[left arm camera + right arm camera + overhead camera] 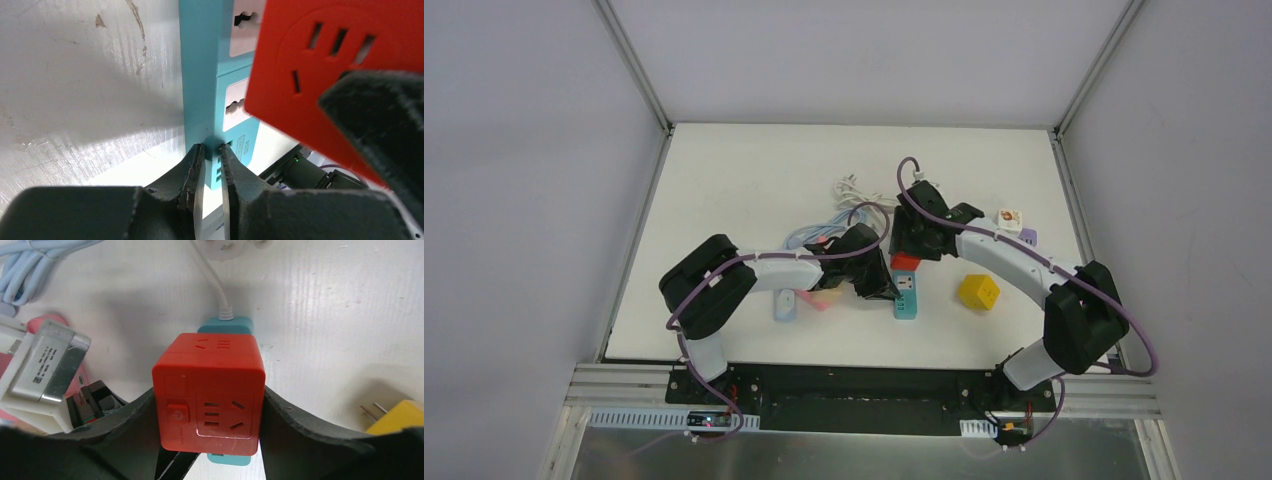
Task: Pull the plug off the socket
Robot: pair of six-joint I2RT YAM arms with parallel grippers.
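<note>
Looking down at a white worktop [724, 180], we see a teal power strip [200, 75] lying slightly toward 6 o'clock from the centre. A red cube plug [207, 355] is held in the air above it. A loose yellow plug [978, 291] lies at 3 o'clock from the strip.

The right end effector [208, 405] is clamped on the cube, one finger flat against each of two opposite sides. The left end effector [212, 165] reaches in from 9 o'clock. Its fingers are nearly together and pinch an edge of the strip.

We judge the cube to be light, rigid plastic with smooth, fairly slippery walls, so those flat sides are the right hold. Its prongs probably gripped firmly. The light strip would likely have risen with it had it not been held down.
</note>
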